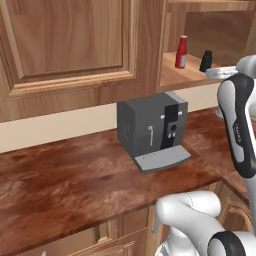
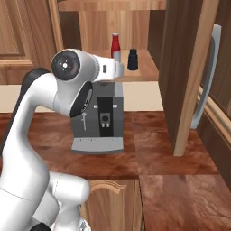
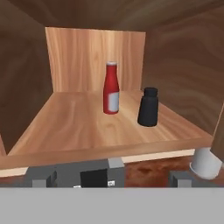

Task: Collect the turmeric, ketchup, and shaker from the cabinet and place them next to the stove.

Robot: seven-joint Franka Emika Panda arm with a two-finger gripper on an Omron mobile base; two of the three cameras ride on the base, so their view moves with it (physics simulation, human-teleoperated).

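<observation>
Nearest to the hand camera is the front edge of the cabinet (image 3: 92, 131) shelf, and the hand (image 3: 109, 173) waits just before it, with its fingers spread wide and nothing between them. On this plain wooden shelf the ketchup (image 3: 111, 89) stands upright near the middle, and the shaker (image 3: 148, 107) stands just beside it, a little closer to the front; they do not touch. I do not see the turmeric jar on the shelf. The ketchup is probably light, stiff and smooth, so it may slip; its straight body below the neck seems the best place to hold. The shaker is short and looks steady, and its round body can be taken from the sides. Below, a grey coffee machine (image 1: 152, 127) stands on the brown tabletop (image 1: 65, 185), and the cabinet door (image 2: 182, 72) is open on the right.
</observation>
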